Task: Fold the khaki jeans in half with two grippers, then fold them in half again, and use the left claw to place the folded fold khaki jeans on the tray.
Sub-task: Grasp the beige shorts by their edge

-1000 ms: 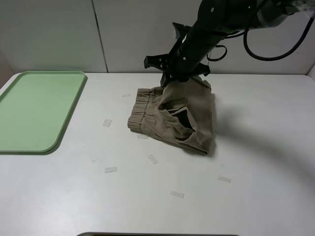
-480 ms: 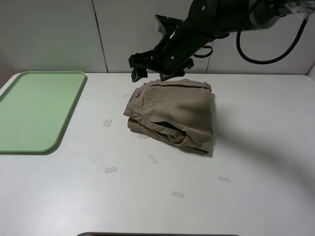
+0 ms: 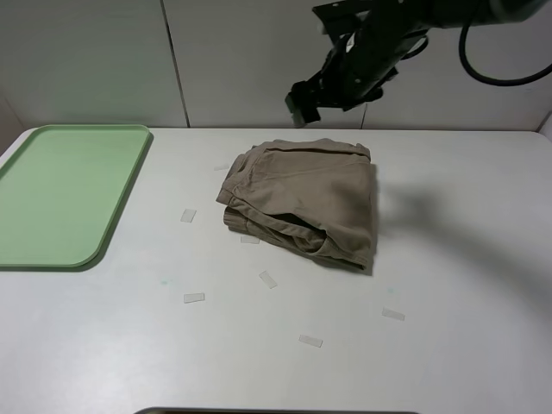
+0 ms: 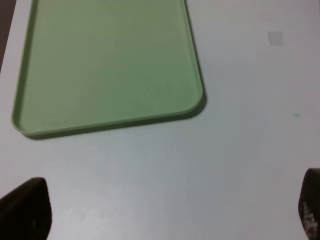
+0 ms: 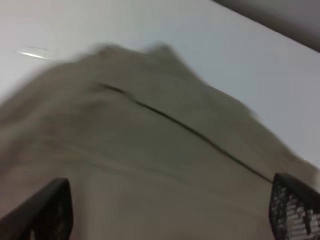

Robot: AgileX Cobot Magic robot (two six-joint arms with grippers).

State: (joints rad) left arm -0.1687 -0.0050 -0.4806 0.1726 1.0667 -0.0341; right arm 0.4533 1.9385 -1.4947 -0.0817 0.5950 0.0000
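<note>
Left hand [image 4: 167, 210] and right hand [image 5: 170, 212] wide open, empty; khaki jeans [image 3: 306, 194] amid pale scraps [image 3: 194, 297], tray [image 3: 52, 194] well aside.

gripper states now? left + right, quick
Left gripper: open, holding nothing.
Right gripper: open, holding nothing, raised clear of the jeans.

The khaki jeans [image 3: 302, 203] are matt woven cloth, soft and creased, with a puckered waistband at their left edge. The tray [image 3: 60, 194], far left, is smooth pale-green plastic with a faint sheen. The table [image 3: 448, 345] is smooth matt white, dotted with thin translucent tape strips [image 3: 194, 297]. The right gripper [image 5: 170, 215] has matt black fingers [image 5: 294, 212] with grid-textured faces.
</note>
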